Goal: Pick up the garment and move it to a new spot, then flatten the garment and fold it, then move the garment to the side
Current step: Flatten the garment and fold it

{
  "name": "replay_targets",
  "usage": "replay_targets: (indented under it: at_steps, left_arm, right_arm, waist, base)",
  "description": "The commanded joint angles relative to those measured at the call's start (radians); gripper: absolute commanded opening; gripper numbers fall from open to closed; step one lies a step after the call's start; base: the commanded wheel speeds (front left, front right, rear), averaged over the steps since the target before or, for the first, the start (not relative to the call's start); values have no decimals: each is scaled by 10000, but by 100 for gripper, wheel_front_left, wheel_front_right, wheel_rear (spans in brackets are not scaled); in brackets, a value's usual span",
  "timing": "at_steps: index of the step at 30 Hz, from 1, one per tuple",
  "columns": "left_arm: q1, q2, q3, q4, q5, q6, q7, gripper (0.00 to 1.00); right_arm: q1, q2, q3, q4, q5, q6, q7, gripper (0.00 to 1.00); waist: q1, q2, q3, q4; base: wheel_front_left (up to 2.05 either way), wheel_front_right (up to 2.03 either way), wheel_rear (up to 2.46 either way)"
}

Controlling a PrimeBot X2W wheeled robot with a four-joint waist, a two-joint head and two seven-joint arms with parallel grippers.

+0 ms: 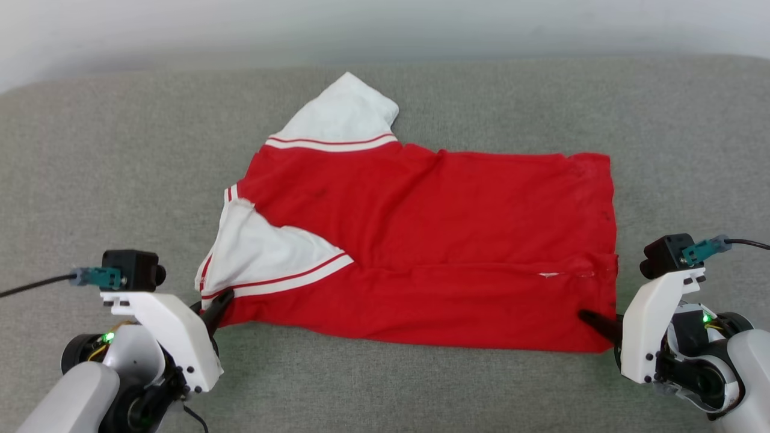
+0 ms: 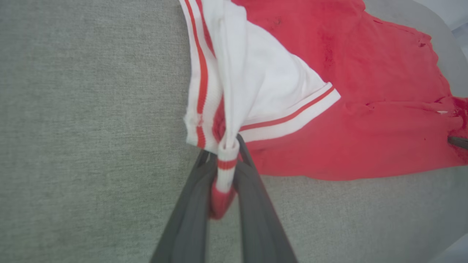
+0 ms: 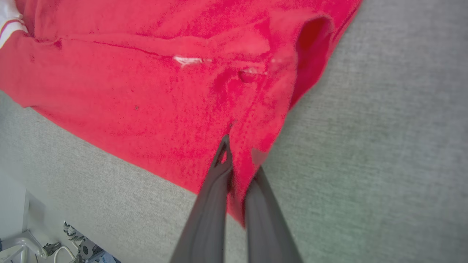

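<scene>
The grey fabric-covered surface (image 1: 120,150) is stretching across the whole head view, and the garment (image 1: 451,216) is lying spread over its middle, red side up. Its long axis is running side to side: the shoulder end is pointing toward the robot's left and the straight hem (image 1: 609,216) toward the robot's right. A long crease is running along the body parallel to the near edge. One white sleeve (image 1: 346,114) is sticking out toward the far side of the surface, while the other white sleeve (image 1: 264,252) is lying folded in over the red body at the near left. The left claw (image 1: 218,304) is pinching the bunched striped trim (image 2: 226,164) at the near-left corner, with cloth gathering between its dark fingers. The right claw (image 1: 592,319) is pressing together on the near-right corner by the hem, one finger lying on top of the red cloth and the other sitting under its edge.
</scene>
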Motion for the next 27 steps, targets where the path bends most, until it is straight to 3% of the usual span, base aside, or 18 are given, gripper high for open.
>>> replay_targets:
  at_steps: [1, 13, 19, 20, 21, 22, 27]
  left_arm:
    - [218, 0, 65, -8, 62, 70, -160, 0]
    - [2452, -20, 133, -374, -338, 815, -594, 0]
    - [3237, 13, 96, -534, -643, 1027, -427, 0]
    - [3194, -81, 60, -465, -644, 1005, -469, 0]
    - [3116, -214, 11, -378, -684, 955, -467, 45]
    - [3003, -271, -22, -257, -601, 935, -532, 100]
    - [2401, -714, 145, 277, -264, 946, -1375, 100]
  right_arm:
    - [-136, -127, 141, -100, 54, -4, -127, 0]
    - [1004, -466, 488, -214, 400, -4, -300, 0]
    - [1592, -453, 238, -62, 405, -5, -385, 0]
    - [1672, -395, 226, -24, 350, -5, -507, 37]
    - [1746, -361, 198, 12, 267, -5, -699, 100]
    - [1781, -331, 171, 47, 166, -5, -962, 100]
    - [1710, -159, 28, -110, -733, -4, -2831, 100]
  waist:
    - [-1, 0, -385, -47]
    - [-1, 0, -2261, -67]
    - [-1, 0, -2406, -84]
    - [-1, 0, -2387, -85]
    - [-1, 0, -2365, -84]
    - [-1, 0, -2340, -85]
    - [-1, 0, -2157, -320]
  base:
    - [0, 0, 0]
    - [0, 0, 0]
    - [0, 0, 0]
    - [0, 0, 0]
    - [0, 0, 0]
    - [0, 0, 0]
    - [0, 0, 0]
